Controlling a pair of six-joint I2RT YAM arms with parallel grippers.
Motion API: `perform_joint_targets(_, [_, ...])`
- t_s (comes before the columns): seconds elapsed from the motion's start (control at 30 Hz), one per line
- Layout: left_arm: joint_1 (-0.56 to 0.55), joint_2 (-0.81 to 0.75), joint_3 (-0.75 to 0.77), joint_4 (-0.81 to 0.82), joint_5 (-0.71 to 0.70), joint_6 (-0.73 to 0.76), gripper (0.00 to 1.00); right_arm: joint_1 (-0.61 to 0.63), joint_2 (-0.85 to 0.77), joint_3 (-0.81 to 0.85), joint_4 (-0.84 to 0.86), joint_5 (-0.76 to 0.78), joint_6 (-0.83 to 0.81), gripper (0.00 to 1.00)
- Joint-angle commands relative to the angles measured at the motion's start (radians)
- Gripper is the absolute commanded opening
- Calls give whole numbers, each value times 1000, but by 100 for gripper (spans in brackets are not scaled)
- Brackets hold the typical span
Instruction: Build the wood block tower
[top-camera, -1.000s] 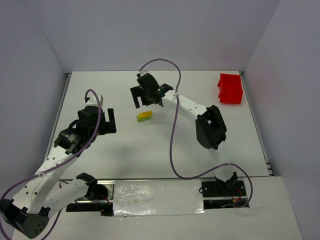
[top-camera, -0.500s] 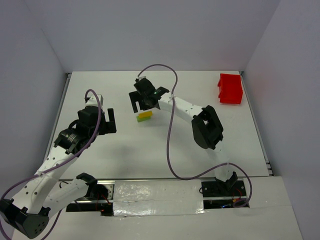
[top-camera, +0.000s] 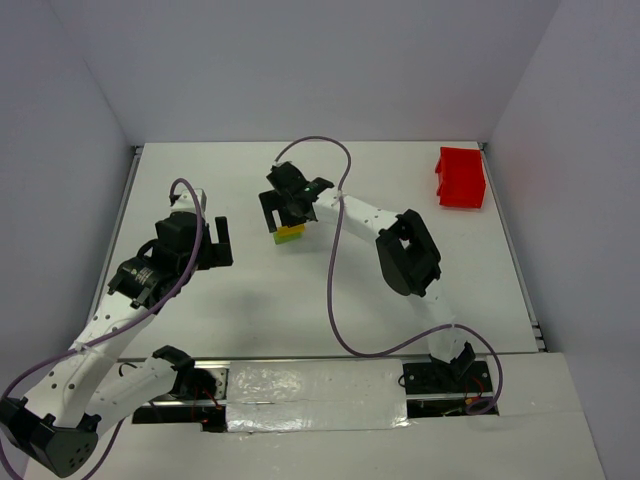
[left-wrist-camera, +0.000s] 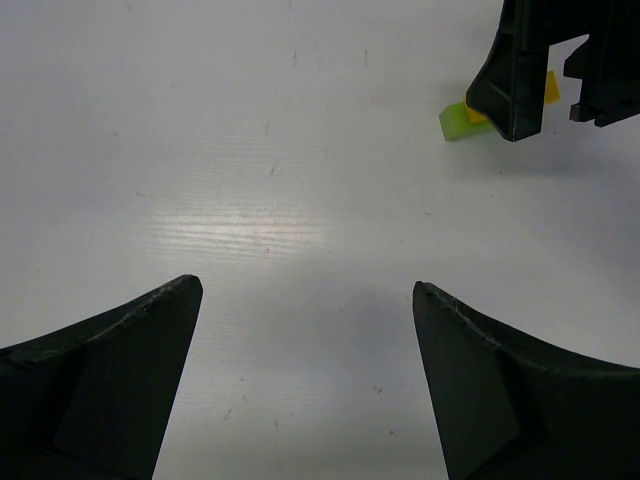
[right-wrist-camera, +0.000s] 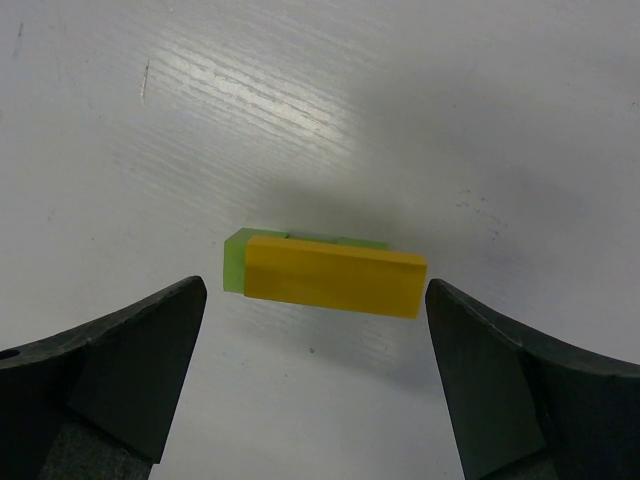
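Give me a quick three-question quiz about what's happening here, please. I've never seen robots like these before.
1. True or false: the right gripper is shut on the yellow block.
2. Where on the table is the red bin? A: near left corner. B: far right corner. C: between the two arms.
3. Fill in: the yellow block lies on a ___ block.

Key
1. False: its jaws stand open on either side of the block, not touching it.
2. B.
3. Green: the green block peeks out from underneath.
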Motion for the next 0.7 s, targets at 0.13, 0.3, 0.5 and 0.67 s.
perform_joint_targets(0.13, [6,-3,-4,28,7,14,99,3,14,32,-11,5,23,100])
perform_joint_targets(0.3, [4,-6,-4,28,6,13,100,-3,20,31,-6,-4,32,100])
perform_joint_targets(0.5, [4,-5,-4,28,6,13,99,-10,23,26,-3,-1,30,99])
perform_joint_targets(0.67, [4,-5,-4,28,4,13,99,-10,41,38,-14,14,27,99])
